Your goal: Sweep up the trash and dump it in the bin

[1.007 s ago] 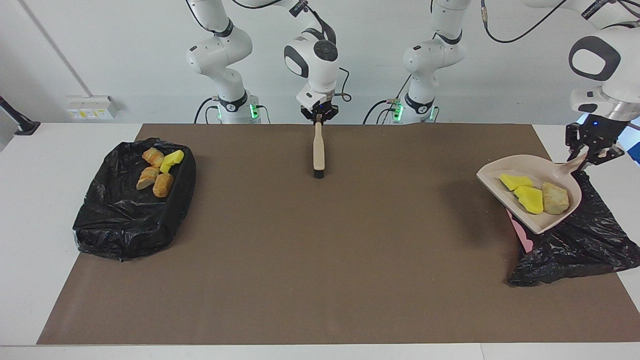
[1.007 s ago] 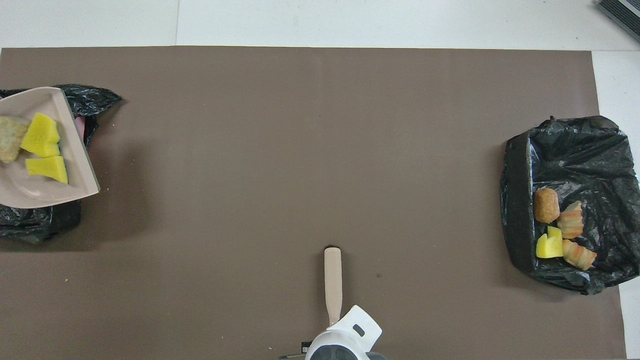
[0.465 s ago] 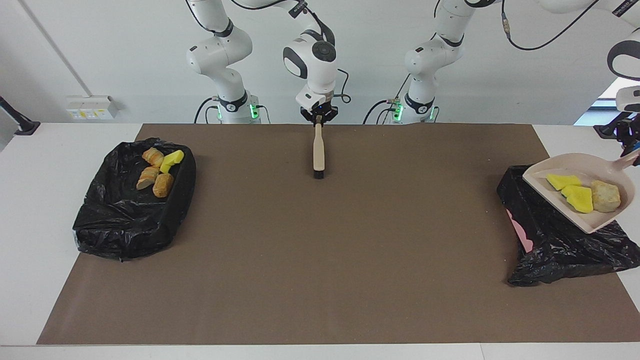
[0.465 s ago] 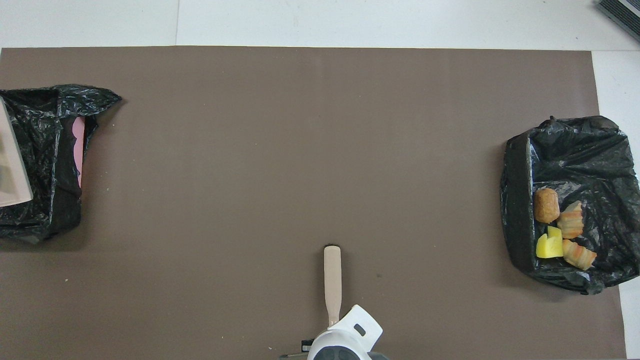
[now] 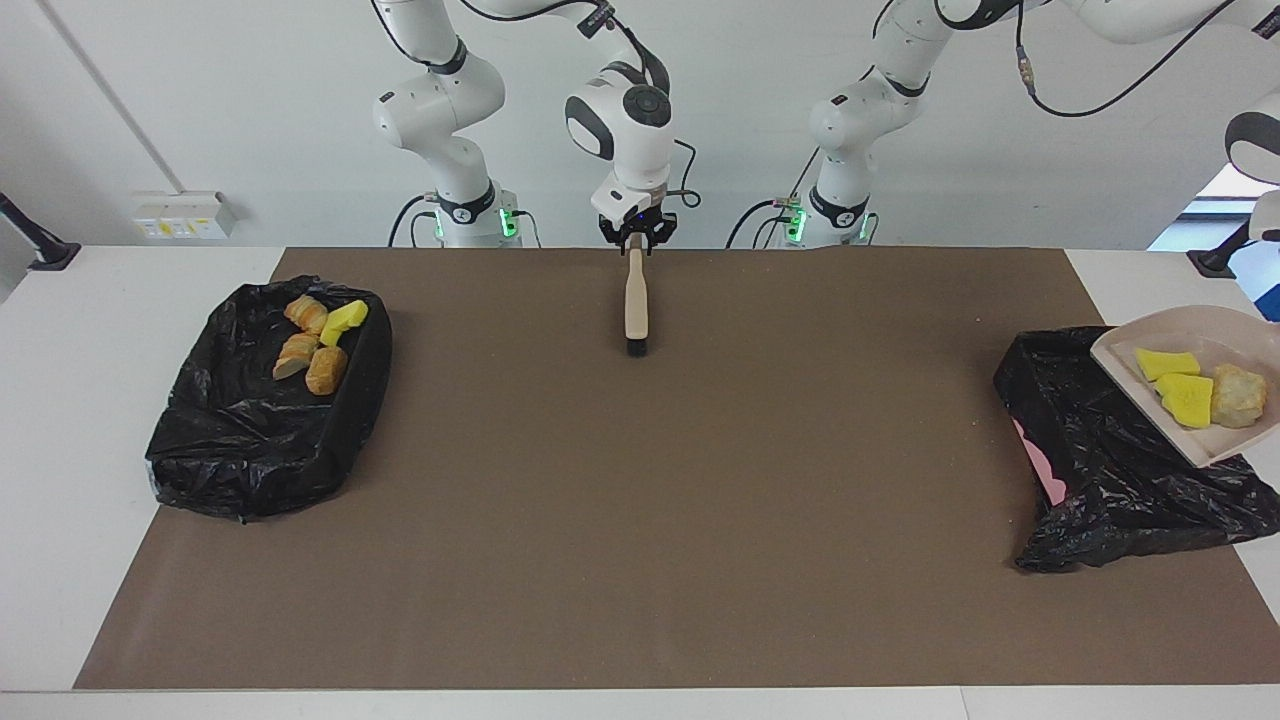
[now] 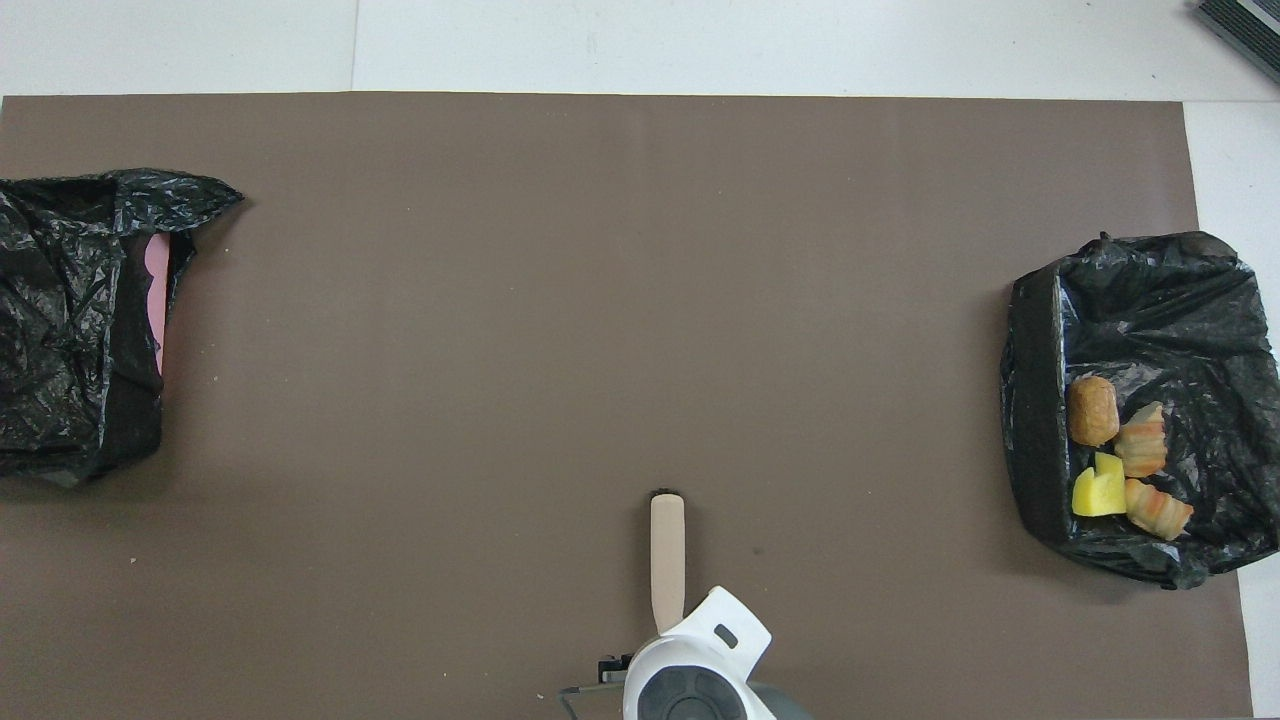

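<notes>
1. Four sponge chunks [image 5: 312, 345] already lay in the black-bagged bin [image 5: 260, 430] at the right arm's end of the table.
2. Three more chunks [image 5: 1190, 385] sat in the beige dustpan [image 5: 1200, 328], which was raised roughly level over the second bagged bin [image 5: 1110, 480] at the left arm's end. They were not yet tipped out.
3. I saw no loose chunks on the brown mat [image 5: 640, 520], so the sweeping looked finished and only this last dump remained.
4. The left gripper was out of frame and closed, apparently on the dustpan's handle.
5. The brush [image 5: 636, 305] lay on the mat near the robots, with the right gripper [image 5: 636, 235] at its handle end. Whether that gripper held the brush, I could not tell.
</notes>
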You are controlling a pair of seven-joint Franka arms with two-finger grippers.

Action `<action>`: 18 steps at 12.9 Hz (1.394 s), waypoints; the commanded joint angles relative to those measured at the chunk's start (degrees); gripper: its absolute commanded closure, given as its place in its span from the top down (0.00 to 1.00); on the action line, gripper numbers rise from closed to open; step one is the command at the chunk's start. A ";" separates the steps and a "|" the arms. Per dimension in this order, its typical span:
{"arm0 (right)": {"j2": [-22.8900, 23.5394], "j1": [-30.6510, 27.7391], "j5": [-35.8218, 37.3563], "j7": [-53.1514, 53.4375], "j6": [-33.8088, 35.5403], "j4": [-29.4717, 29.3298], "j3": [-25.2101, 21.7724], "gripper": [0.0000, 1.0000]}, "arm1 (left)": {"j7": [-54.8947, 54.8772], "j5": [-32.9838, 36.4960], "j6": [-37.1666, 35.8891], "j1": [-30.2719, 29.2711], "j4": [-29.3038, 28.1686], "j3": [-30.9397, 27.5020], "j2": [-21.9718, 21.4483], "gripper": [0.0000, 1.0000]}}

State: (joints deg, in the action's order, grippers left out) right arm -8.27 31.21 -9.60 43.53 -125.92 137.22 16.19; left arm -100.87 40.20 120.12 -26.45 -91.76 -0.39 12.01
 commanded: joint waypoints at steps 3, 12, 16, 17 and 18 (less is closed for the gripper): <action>-0.26 -8.43 3.27 -2.75 0.76 -4.50 -0.10 1.00 | -0.82 6.64 -4.90 1.22 1.49 -0.23 -0.06 0.00; -0.35 -19.95 5.99 -8.89 12.27 -19.95 -0.11 1.00 | 4.51 1.40 -10.77 1.92 -0.25 0.56 -7.26 0.00; -0.61 -23.82 6.17 -15.31 18.59 -26.11 -3.77 1.00 | 16.55 -11.07 -14.30 5.69 -9.36 0.56 -12.52 0.00; -0.79 -23.83 6.17 -16.54 20.00 -27.69 -6.15 1.00 | 20.76 -13.80 -14.13 7.44 -13.32 0.65 -14.80 0.00; -0.79 -23.92 6.17 -18.11 20.54 -28.66 -8.08 1.00 | 26.11 -14.96 -14.39 10.51 -16.14 0.65 -16.22 0.00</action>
State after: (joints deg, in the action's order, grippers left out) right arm -8.99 8.03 -3.97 28.29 -107.49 110.87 10.49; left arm -82.07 27.65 105.78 -20.17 -100.02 0.93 1.58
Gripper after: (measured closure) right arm 0.000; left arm 0.687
